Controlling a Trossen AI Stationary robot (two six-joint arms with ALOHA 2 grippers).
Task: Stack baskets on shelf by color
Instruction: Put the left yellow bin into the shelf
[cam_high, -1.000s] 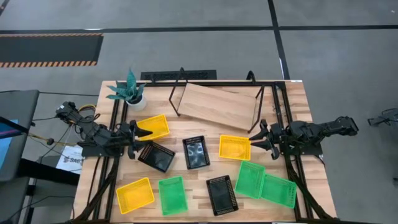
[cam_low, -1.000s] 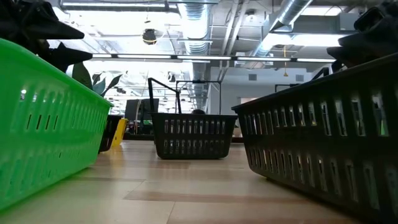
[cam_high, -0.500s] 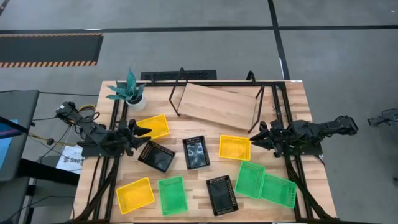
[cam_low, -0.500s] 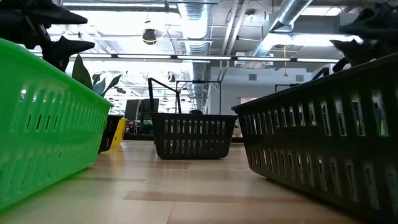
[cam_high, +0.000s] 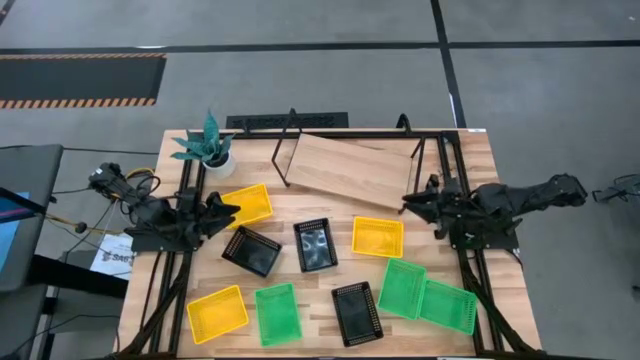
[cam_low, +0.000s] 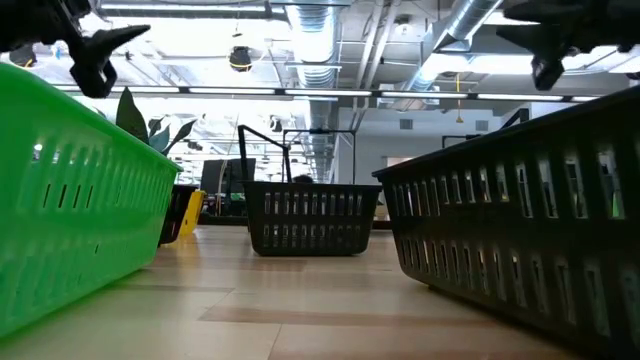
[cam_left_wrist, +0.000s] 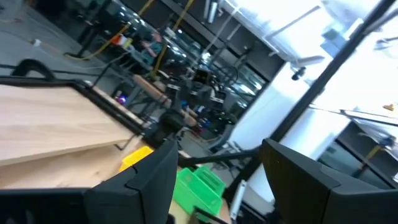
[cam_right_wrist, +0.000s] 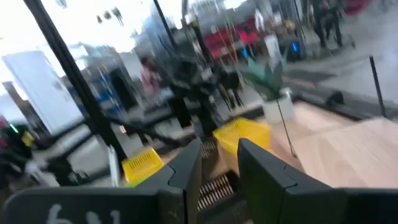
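All nine baskets lie on the worktop (cam_high: 470, 150) and none is on the shelf (cam_high: 350, 170), which sits bare in the upper middle of the high view, its long axis running left to right with a slight tilt.

The left tool (cam_high: 228, 210) hangs at the left of the frame with its tips pointing right, just over the left end of the nearest yellow basket (cam_high: 248, 204). That basket lies to the tool's right, long axis tilted up toward the right, and the shelf's left leg is just beyond it. In the left wrist view the two fingers (cam_left_wrist: 140, 180) stand well apart with nothing between them: released and empty.

The right tool (cam_high: 412, 204) hangs at the right of the frame, tips pointing left, beside the shelf's right leg. The second yellow basket (cam_high: 378, 237) lies below and left of it, near but not touching, long axis roughly left to right. Its fingers (cam_right_wrist: 183, 168) show a narrow gap with nothing held.

The third yellow basket (cam_high: 217, 313) sits in the lower left, on the left arm's side. Judging by reach, each arm has a yellow basket close by, and the left one looks better lined up with its basket.
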